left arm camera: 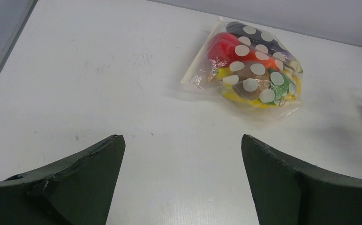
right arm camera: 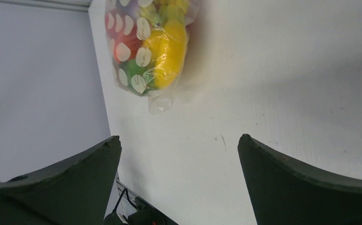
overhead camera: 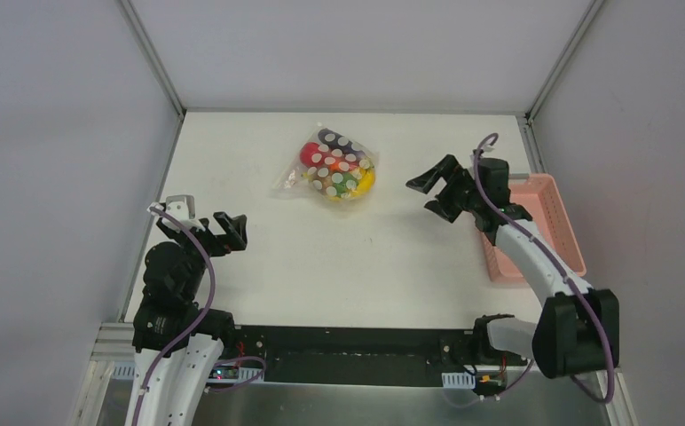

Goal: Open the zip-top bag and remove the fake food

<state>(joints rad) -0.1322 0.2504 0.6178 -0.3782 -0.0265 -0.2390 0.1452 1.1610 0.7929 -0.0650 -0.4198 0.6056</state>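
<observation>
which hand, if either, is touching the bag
Apart, both. The top view shows bare table between the bag and the left hand, and between it and the right hand.

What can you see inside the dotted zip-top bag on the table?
The zip-top bag holds the fake food: a red piece, a yellow piece, a green piece and a dark piece. The white dots and upper pieces hide the rest.

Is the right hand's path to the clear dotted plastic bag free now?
Probably yes: the right hand is open and only bare white table lies between it and the clear dotted bag.
</observation>
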